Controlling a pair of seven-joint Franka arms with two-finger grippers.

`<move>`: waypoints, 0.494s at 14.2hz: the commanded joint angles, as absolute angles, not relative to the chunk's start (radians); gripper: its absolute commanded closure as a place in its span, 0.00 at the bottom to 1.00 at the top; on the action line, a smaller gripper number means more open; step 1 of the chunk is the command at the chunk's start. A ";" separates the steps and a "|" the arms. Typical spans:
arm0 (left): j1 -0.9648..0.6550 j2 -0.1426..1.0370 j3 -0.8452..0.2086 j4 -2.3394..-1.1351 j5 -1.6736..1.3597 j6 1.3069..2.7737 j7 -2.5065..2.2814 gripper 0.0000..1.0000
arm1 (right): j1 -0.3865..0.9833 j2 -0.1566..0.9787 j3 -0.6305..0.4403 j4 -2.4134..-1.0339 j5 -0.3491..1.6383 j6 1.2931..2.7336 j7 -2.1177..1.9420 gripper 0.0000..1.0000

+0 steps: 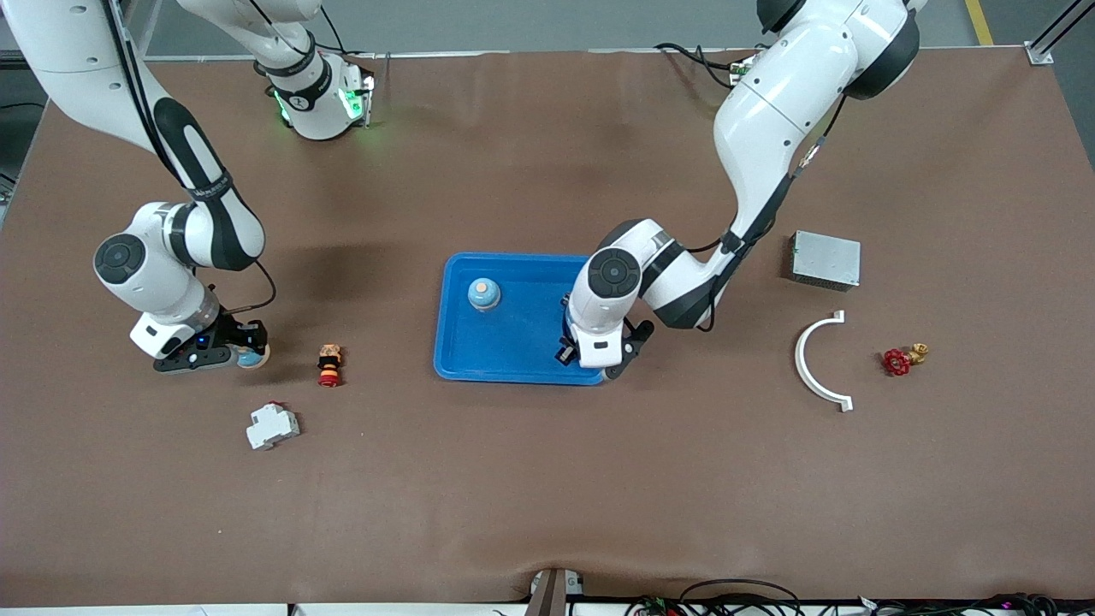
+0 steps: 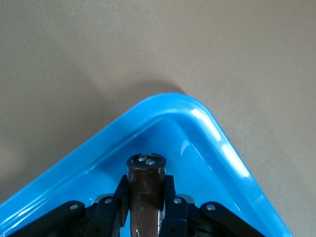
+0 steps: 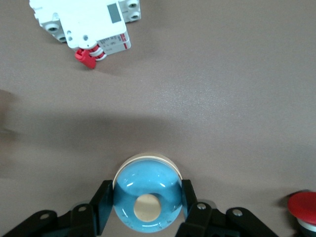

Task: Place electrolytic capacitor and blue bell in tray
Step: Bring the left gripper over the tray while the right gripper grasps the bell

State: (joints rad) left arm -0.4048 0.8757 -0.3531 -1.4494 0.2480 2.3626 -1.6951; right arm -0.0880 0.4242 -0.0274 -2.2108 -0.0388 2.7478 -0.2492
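Observation:
The blue tray lies mid-table, with one blue bell standing in it. My left gripper is over the tray's corner nearest the front camera, at the left arm's end. It is shut on a dark cylindrical electrolytic capacitor, held low over the tray floor inside the rim. My right gripper is low at the table near the right arm's end. Its fingers sit against both sides of a second blue bell with a cream button, shown in the front view.
A red push button stands beside the right gripper and a white circuit breaker lies nearer the camera. A grey metal box, a white curved piece and a red valve lie toward the left arm's end.

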 commanded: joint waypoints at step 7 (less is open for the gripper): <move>-0.351 0.770 -0.347 -1.424 0.281 2.301 -1.689 0.00 | 0.107 0.246 -0.002 -2.013 -0.032 2.193 0.122 1.00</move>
